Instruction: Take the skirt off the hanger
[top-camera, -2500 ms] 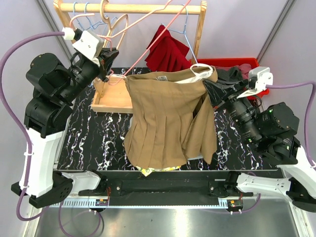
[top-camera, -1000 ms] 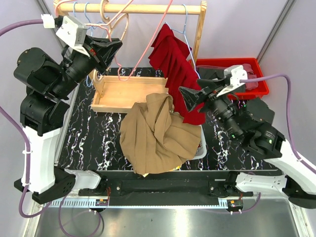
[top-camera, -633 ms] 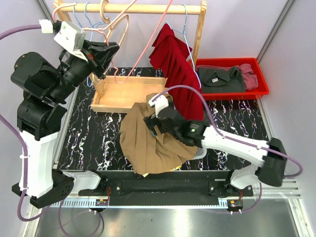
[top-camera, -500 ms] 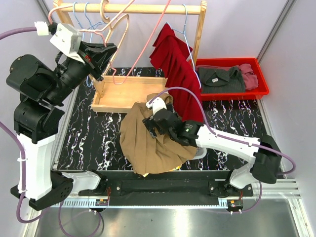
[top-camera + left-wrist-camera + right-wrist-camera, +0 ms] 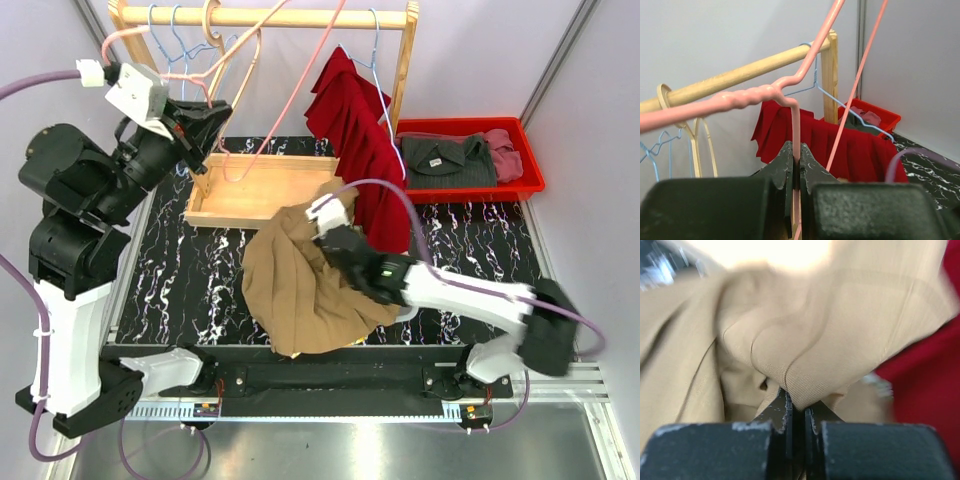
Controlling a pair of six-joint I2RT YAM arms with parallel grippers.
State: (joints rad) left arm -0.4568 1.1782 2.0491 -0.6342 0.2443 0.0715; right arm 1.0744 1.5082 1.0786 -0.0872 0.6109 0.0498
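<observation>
The tan skirt lies in a crumpled heap at the table's front middle, off the hanger. The pink wire hanger is bare and slants up toward the wooden rail. My left gripper is shut on the hanger's wire, which runs between its closed jaws in the left wrist view. My right gripper reaches across to the top of the heap. In the right wrist view it is shut on a fold of the tan skirt.
A wooden rail with several hangers spans the back. A red skirt hangs on a blue hanger at its right. A wooden tray sits behind the heap. A red bin of clothes stands at back right.
The skirt, which hung spread from the hanger, has dropped into a heap on the table. My right arm has swung left over it and closed on its top. The hanger stays raised.
</observation>
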